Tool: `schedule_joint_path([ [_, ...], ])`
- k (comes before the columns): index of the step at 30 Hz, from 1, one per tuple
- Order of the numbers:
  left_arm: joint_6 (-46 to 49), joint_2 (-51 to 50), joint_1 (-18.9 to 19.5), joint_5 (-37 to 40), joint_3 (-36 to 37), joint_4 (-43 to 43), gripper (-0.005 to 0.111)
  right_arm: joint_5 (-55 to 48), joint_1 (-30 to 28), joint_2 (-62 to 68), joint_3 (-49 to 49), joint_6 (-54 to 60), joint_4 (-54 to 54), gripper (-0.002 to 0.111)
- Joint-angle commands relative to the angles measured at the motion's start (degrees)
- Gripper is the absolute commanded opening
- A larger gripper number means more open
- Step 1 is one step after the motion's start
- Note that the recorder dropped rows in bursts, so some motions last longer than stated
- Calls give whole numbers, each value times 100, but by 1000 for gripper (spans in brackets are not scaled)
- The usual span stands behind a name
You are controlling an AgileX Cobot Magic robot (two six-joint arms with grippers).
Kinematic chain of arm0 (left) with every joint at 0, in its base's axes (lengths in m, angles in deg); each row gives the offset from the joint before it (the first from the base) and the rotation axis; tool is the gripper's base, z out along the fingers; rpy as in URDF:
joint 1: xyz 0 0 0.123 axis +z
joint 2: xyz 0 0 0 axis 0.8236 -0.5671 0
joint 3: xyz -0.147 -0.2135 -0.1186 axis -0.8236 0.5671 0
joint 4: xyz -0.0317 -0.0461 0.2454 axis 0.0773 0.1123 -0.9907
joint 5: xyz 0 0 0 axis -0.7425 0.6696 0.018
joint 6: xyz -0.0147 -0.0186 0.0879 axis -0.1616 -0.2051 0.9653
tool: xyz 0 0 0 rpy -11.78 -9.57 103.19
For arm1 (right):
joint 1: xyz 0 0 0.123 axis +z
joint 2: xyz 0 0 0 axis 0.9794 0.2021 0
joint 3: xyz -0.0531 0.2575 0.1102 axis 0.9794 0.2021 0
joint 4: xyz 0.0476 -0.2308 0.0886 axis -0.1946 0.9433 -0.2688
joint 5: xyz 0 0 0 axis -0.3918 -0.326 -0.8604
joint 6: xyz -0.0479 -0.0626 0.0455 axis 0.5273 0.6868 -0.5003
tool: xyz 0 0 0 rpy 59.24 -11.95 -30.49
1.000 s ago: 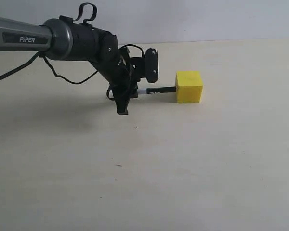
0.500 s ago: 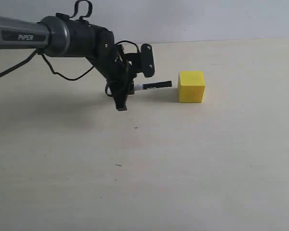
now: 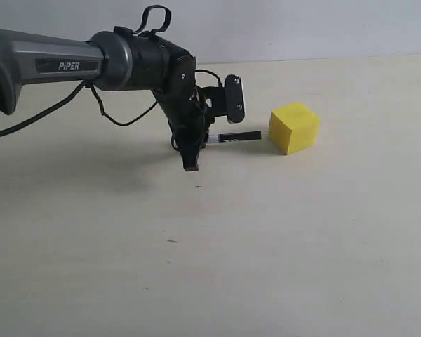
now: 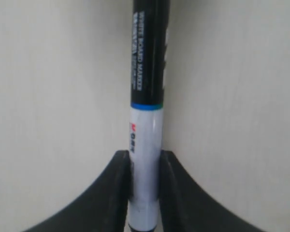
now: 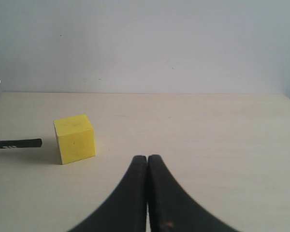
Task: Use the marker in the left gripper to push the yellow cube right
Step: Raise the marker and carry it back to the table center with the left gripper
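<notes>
The yellow cube [image 3: 293, 128] sits on the beige table, turned so one corner faces forward; the right wrist view also shows the cube [image 5: 75, 138]. My left gripper [image 3: 200, 144] is shut on the white barrel of the marker [image 3: 238, 136], which lies level with its black cap pointing right at the cube. A small gap separates cap tip and cube. In the left wrist view the marker [image 4: 147, 96] runs straight out between the fingers of the left gripper [image 4: 145, 157]. My right gripper [image 5: 148, 158] is shut and empty, away from the cube, with the marker [image 5: 19, 143] beyond it.
The grey "PiPER" arm [image 3: 49, 60] reaches in from the left with looping cables. A black camera block [image 3: 233, 98] hangs just above the marker. A pale wall [image 5: 145, 43] stands behind the table's far edge.
The left arm drew back and lifted slightly, then swung right again with the marker. The cube now sits further right and is rotated, with a corner forward.
</notes>
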Motion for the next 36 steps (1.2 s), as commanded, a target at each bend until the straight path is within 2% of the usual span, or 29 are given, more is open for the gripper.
schedule_joint_path([
  [1, -304, 18, -17, -141, -88, -214, 0, 42, -17, -34, 24, -10, 12, 0],
  [4, -485, -82, -102, -459, -330, -214, 0, 42, -17, -34, 24, -10, 12, 0],
  [8, -741, -283, -177, -307, -731, -214, 0, 42, -17, -34, 24, -10, 12, 0],
  [16, -741, -295, -108, 267, -753, -306, 0, 42, -17, -34, 24, -10, 12, 0],
  [22, -763, -295, -98, 308, -753, -328, 0, 42, -17, -34, 24, -10, 12, 0],
  [24, -1123, -295, -98, 382, -753, -332, 0, 31, -17, -34, 24, -10, 13, 0],
  [28, -1699, -43, -98, 1352, -767, -402, 0, 31, -17, -34, 24, -10, 13, 0],
  [33, -2917, 288, -96, 3243, -767, -401, 0, 31, -17, -34, 24, -10, 13, 0],
  [36, -3849, 713, -96, 3243, -180, -345, 0, 31, -17, -34, 24, -10, 13, 0],
])
